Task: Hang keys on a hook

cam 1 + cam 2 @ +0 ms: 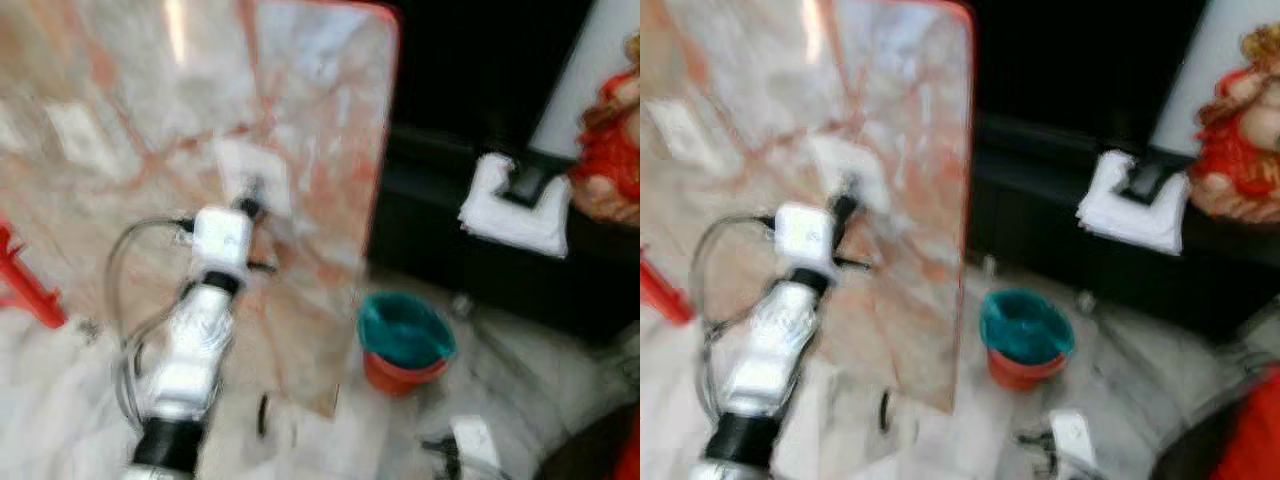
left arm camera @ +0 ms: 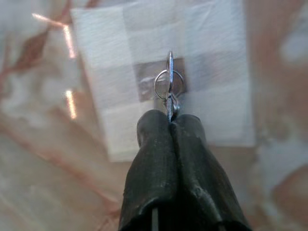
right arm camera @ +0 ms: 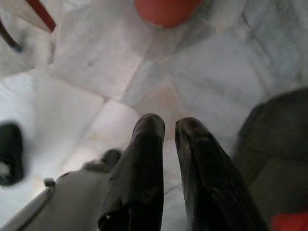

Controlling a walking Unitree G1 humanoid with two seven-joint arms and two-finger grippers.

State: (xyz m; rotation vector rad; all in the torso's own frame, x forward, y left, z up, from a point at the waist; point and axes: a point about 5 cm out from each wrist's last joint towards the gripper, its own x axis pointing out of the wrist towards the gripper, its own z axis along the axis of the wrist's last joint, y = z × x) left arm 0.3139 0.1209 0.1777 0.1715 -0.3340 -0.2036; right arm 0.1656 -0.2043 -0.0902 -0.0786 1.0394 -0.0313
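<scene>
Left gripper [image 2: 171, 118] is reaching up at the pink-veined marble wall panel [image 1: 130, 120], its two black fingers [image 2: 154, 144] clenching tight on the small silver key ring with its key [image 2: 169, 84]. I am pinching the metal low, at the very tips, so that the ring's open loop is standing clear above them and free to take a hook. The ring is sitting right in front of the little grey metal hook plate [image 2: 144, 82] at the middle of the white square adhesive pad [image 2: 211, 57] stuck to the panel; whether the loop is touching the hook or hanging just short of it, I cannot tell. Head views are blurring, so detail there is poor. My judgement: the step in hand is the final approach, lining the loop over the hook before letting go. Right gripper [image 3: 168, 130] is hanging idle over the pale marble floor [image 3: 240, 62], fingers slightly parted and carrying nothing. A teal-lined orange bucket [image 1: 402, 345] is standing on the floor near the panel's edge.
</scene>
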